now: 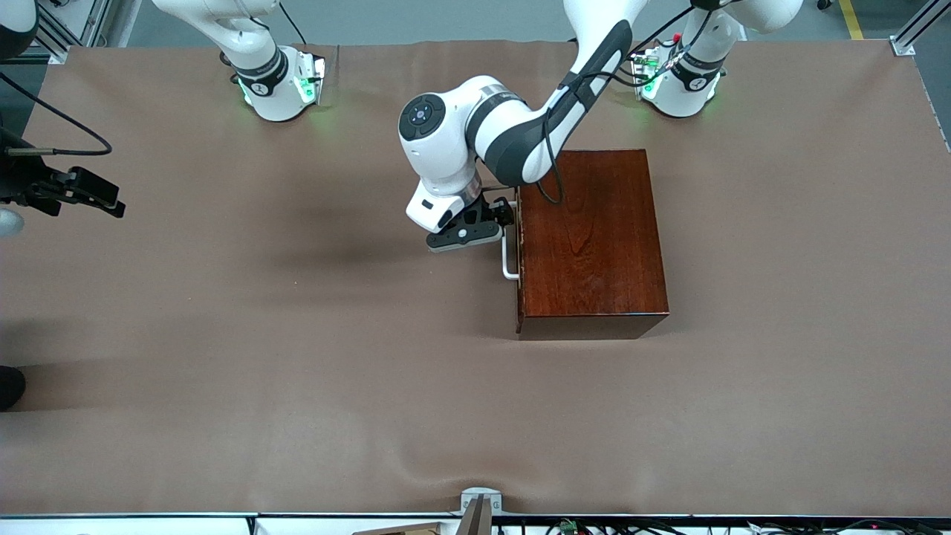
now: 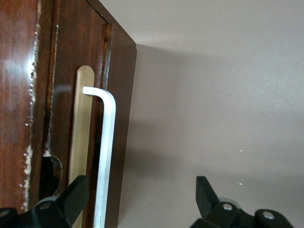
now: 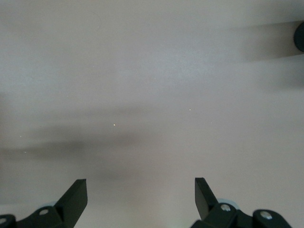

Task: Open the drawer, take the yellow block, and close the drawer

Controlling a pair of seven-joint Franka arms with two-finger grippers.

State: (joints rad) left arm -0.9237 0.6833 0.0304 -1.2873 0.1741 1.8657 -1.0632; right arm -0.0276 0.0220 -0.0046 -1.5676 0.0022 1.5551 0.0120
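- Brown table cover [image 1: 297,386] is noted lowest in the front view, nearest the camera; the wooden box [image 1: 591,241] is taken as the landmark.
- Wooden box: glossy dark reddish-brown, grain visible on the top; it is set on the table cover toward the left arm's end.
- Drawer [image 2: 71,142]: seen shut, its front flush with the box face that is turned toward the right arm's end. Chipped pale marks are seen along the edge of that face.
- White bar handle [image 1: 508,256]: U-shaped, mounted on the drawer front; a pale wood strip [image 2: 81,137] is seen beneath it in the left wrist view.
- Yellow block: not visible in any view.
- Left gripper [image 1: 490,223]: positioned at the drawer front, at the handle. Fingers are spread, one finger [image 2: 73,194] against the drawer face and the bar between the two; nothing is clamped.
- Right gripper [image 3: 140,197]: held over bare table cover, well apart from the box toward the right arm's end; fingers spread wide, nothing grasped. This arm waits.
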